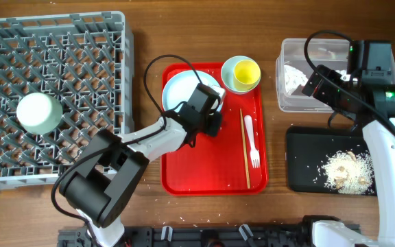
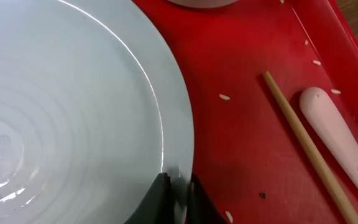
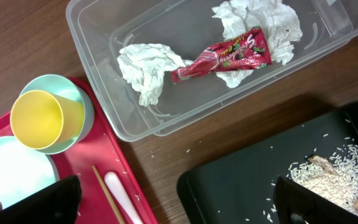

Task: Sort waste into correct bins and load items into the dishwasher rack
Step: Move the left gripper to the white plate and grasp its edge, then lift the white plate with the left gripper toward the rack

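Observation:
On the red serving tray [image 1: 211, 168] lies the pale blue plate [image 1: 182, 90]. My left gripper [image 1: 210, 122] is shut on its right rim; in the left wrist view the two dark fingers of the left gripper [image 2: 178, 190] clamp the edge of the plate [image 2: 73, 112]. A yellow cup [image 1: 246, 71] stands inside a pale bowl [image 1: 229, 81] at the tray's far right corner. The chopstick [image 1: 244, 147] and white fork [image 1: 252, 143] lie side by side on the tray. My right gripper [image 1: 317, 84] hangs open and empty over the near side of the clear tub [image 3: 98, 37], which holds tissues [image 3: 145, 68] and the red wrapper [image 3: 225, 56].
The grey dishwasher rack [image 1: 81, 41] fills the left side, with a second pale bowl [image 1: 38, 113] upside down in it. A black tray [image 1: 307, 161] at the right holds rice scraps [image 1: 348, 170]. Loose grains dot the red tray and the table.

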`<action>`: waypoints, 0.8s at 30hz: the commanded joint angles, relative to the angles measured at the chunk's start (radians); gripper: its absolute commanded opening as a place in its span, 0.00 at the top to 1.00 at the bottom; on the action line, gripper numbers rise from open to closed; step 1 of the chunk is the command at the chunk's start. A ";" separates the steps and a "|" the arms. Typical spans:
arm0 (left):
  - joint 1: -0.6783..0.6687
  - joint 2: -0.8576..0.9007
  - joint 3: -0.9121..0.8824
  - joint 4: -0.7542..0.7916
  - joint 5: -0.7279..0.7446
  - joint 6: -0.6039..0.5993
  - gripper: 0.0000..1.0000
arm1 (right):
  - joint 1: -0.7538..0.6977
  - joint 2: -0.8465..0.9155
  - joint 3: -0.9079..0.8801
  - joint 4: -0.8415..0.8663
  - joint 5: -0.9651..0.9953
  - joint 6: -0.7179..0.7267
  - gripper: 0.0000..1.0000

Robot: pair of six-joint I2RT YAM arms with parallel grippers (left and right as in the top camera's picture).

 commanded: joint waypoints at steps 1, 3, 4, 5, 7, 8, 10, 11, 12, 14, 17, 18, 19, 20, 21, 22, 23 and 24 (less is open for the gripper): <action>-0.001 0.031 -0.027 -0.039 -0.002 -0.017 0.96 | -0.004 -0.012 0.012 0.002 0.002 -0.013 0.00; -0.001 0.007 -0.027 -0.035 0.034 -0.017 0.96 | -0.004 -0.012 0.012 0.002 0.002 -0.013 0.00; -0.001 -0.017 -0.027 -0.036 0.040 -0.021 0.96 | -0.004 -0.012 0.012 0.002 0.002 -0.013 0.00; -0.001 -0.044 -0.027 -0.036 0.040 -0.039 0.96 | -0.004 -0.012 0.012 0.002 0.002 -0.013 0.00; 0.001 -0.116 -0.027 -0.037 0.040 -0.066 0.96 | -0.004 -0.012 0.012 0.002 0.002 -0.013 0.00; 0.001 -0.147 -0.027 -0.039 0.040 -0.069 0.96 | -0.004 -0.012 0.012 0.002 0.002 -0.012 0.00; 0.002 -0.221 -0.027 -0.048 0.040 -0.069 0.96 | -0.004 -0.012 0.012 0.002 0.002 -0.013 0.00; 0.002 -0.267 -0.027 -0.055 0.040 -0.069 0.96 | -0.004 -0.012 0.012 0.002 0.002 -0.013 0.00; 0.002 -0.306 -0.027 -0.063 0.040 -0.069 0.96 | -0.004 -0.012 0.012 0.002 0.002 -0.013 0.00; 0.002 -0.362 -0.027 -0.078 0.040 -0.069 0.96 | -0.004 -0.012 0.012 0.002 0.002 -0.013 0.00; 0.019 -0.462 -0.027 -0.084 0.040 -0.079 0.96 | -0.004 -0.012 0.012 0.002 0.002 -0.013 0.00; 0.041 -0.503 -0.027 -0.081 0.040 -0.104 0.96 | -0.004 -0.012 0.012 0.002 0.002 -0.013 0.00; 0.066 -0.539 -0.027 -0.080 0.042 -0.115 0.96 | -0.004 -0.012 0.012 0.002 0.002 -0.013 0.00; 0.091 -0.566 -0.027 -0.077 0.053 -0.114 0.96 | -0.004 -0.012 0.012 0.002 0.002 -0.013 0.00; 0.127 -0.599 -0.027 -0.076 0.071 -0.114 0.96 | -0.004 -0.012 0.012 0.002 0.002 -0.013 0.00; 0.195 -0.648 -0.027 -0.067 0.116 -0.114 0.96 | -0.004 -0.012 0.012 0.002 0.002 -0.013 0.00; 0.261 -0.681 -0.027 -0.049 0.171 -0.114 0.96 | -0.004 -0.012 0.012 0.002 0.002 -0.013 0.00; 0.316 -0.698 -0.027 -0.028 0.225 -0.117 0.96 | -0.004 -0.012 0.012 0.002 0.002 -0.013 0.00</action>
